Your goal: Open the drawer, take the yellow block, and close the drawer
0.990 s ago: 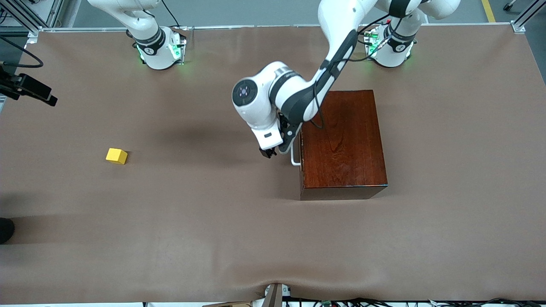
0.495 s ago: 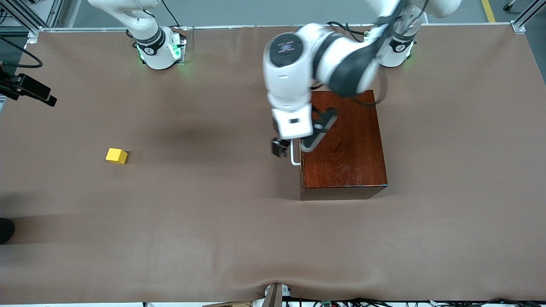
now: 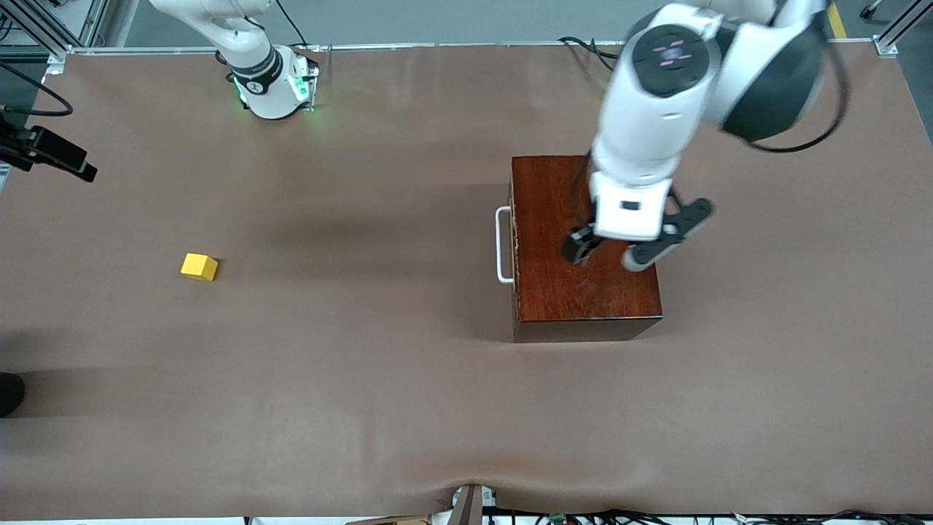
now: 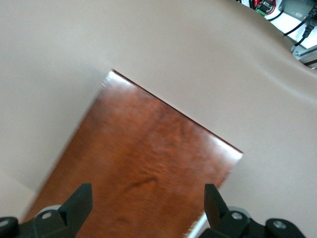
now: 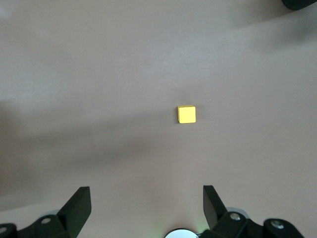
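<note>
The dark reddish-brown wooden box (image 3: 583,248) stands mid-table with its drawer shut, the white bar handle (image 3: 503,244) flush at its side toward the right arm's end. My left gripper (image 3: 609,254) is open and empty over the box's top; the left wrist view shows the box top (image 4: 148,158) below my open left gripper (image 4: 147,206). The yellow block (image 3: 199,267) lies on the table toward the right arm's end. The right wrist view shows the block (image 5: 186,114) well below my open, empty right gripper (image 5: 147,208); the right arm waits, its hand at the edge of the front view.
The right arm's base (image 3: 273,80) stands at the table's back edge. My black right gripper juts in at the table's edge at the right arm's end. The brown table cover (image 3: 364,379) has a ripple at the front edge.
My left gripper has left the drawer handle, risen and swung over the box top toward the left arm's end. The drawer stays shut and the block has not moved.
</note>
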`<state>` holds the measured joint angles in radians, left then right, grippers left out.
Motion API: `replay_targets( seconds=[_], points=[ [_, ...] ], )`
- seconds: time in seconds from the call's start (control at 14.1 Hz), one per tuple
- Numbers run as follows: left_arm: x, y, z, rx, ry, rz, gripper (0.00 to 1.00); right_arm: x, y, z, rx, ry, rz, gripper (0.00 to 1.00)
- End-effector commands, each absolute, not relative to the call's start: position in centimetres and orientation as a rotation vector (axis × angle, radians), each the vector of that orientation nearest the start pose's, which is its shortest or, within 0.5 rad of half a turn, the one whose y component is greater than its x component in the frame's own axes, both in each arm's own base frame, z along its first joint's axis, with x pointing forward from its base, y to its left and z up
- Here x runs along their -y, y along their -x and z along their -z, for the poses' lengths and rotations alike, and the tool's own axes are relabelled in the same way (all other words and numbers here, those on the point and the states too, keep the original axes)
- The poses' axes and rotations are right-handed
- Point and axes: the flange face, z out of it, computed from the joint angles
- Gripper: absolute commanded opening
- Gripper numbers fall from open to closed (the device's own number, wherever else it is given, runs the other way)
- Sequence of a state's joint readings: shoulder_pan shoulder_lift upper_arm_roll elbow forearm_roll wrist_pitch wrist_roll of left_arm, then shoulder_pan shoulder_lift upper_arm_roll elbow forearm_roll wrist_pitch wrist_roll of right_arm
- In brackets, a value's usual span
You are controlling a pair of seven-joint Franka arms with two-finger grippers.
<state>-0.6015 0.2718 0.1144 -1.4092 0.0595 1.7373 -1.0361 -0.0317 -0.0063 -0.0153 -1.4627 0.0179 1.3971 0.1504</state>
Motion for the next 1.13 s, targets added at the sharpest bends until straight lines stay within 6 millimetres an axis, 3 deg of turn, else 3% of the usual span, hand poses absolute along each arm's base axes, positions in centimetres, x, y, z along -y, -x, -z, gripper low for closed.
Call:
replay_targets(
  seconds=[0.0,0.57,1.06],
  points=[
    [24.8,-55.5,-57.0,0.609,3.041,0.106,1.00,2.4,-53.0,-66.6,-0.310,3.111,-0.085,1.00],
    [12.1,-56.2,-60.1,0.088,3.070,-0.028,1.00,2.5,-53.1,-66.5,-0.312,3.111,-0.088,1.00],
    [5.1,-54.6,-62.9,-0.100,3.080,-0.072,1.00,2.4,-53.1,-66.5,-0.307,3.111,-0.090,1.00]
  ],
)
